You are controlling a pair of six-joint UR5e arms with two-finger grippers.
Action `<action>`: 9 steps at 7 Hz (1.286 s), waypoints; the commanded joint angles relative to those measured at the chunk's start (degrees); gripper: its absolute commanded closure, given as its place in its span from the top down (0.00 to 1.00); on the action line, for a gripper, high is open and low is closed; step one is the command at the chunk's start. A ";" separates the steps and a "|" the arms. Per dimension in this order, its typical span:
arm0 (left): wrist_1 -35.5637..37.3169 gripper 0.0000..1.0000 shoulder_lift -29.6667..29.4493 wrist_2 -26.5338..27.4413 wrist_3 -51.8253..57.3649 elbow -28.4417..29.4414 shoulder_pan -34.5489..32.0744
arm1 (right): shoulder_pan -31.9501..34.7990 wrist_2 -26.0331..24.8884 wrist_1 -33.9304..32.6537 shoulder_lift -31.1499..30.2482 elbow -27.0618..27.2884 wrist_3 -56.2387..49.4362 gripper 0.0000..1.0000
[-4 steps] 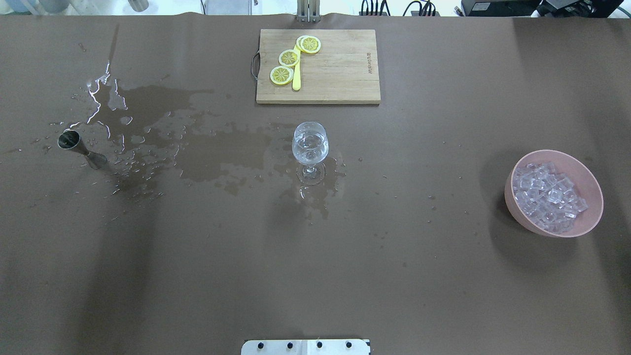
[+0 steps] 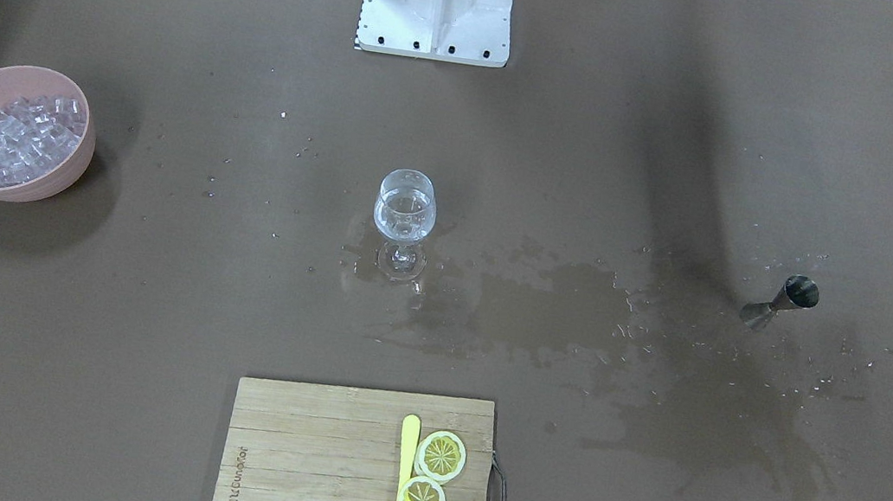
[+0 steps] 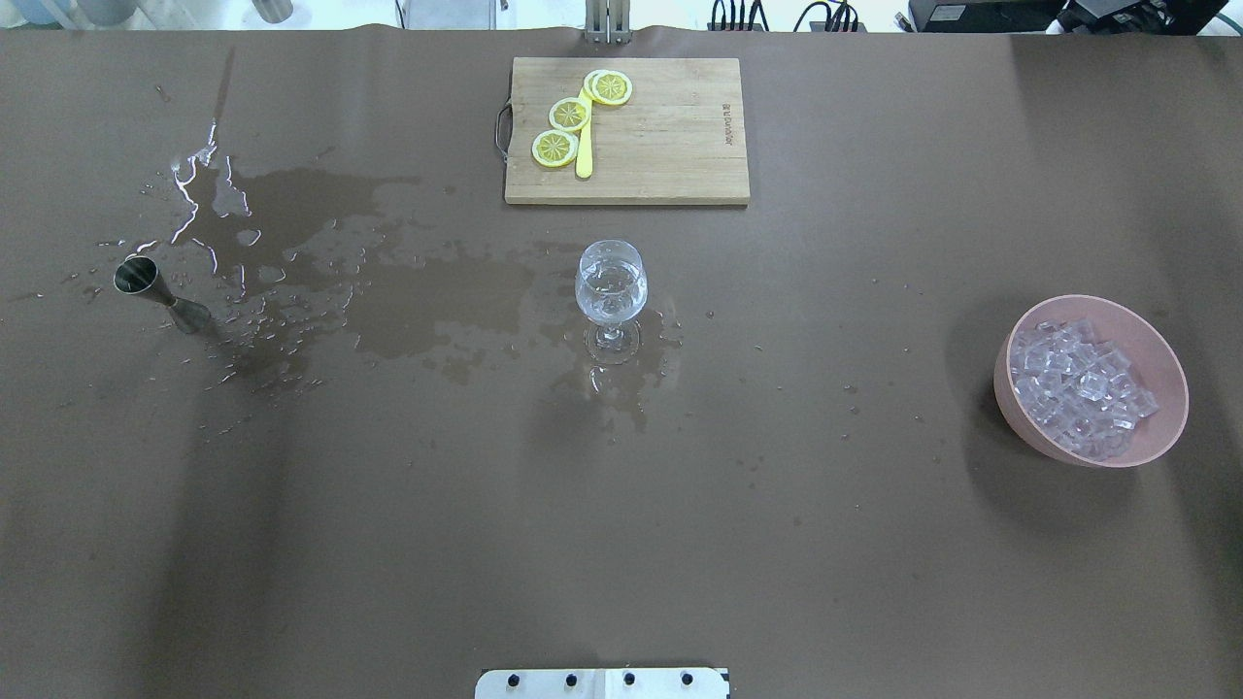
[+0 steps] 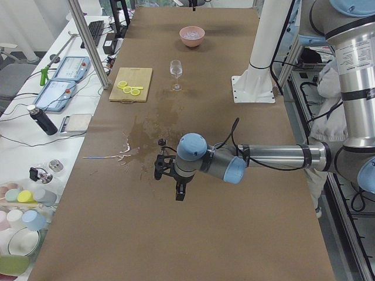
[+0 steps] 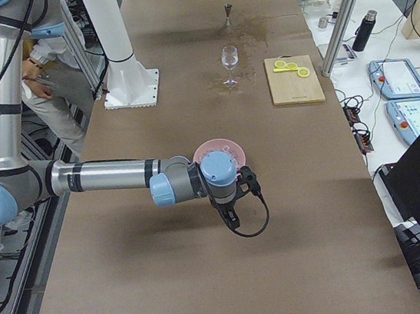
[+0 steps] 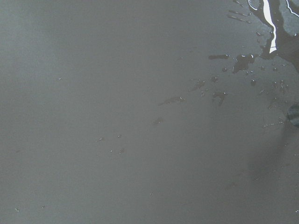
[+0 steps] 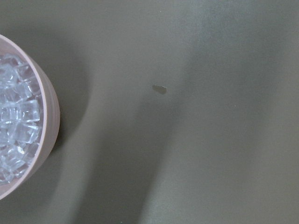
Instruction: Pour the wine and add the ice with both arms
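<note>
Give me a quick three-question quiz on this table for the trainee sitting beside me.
1. True or false: the glass stands upright and holds clear liquid.
2. What holds the ice? A) a pink bowl B) the glass C) a white plate
3. Fill in: the steel measuring cup stands on the robot's ____ side.

Key: 1 true; 2 A; 3 left.
</note>
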 commanded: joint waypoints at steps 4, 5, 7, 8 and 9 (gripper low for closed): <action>-3.29 0.98 0.21 -5.27 -0.42 0.59 -0.12 | 0.51 1.35 -0.05 -0.95 -0.09 0.42 1.00; -5.38 0.98 -0.05 -4.84 -0.42 0.33 0.05 | 0.68 3.37 -0.05 -0.96 -1.14 0.68 1.00; -8.74 0.98 0.39 -5.45 -4.94 0.76 0.22 | 2.97 4.70 1.52 -2.44 -0.36 1.56 1.00; -13.00 0.98 0.39 -5.45 -6.29 1.20 0.23 | 2.97 4.80 3.19 -3.50 -0.36 2.00 1.00; -16.09 0.98 0.13 -5.54 -5.96 2.68 0.40 | 2.88 4.80 5.12 -1.94 -1.05 1.74 1.00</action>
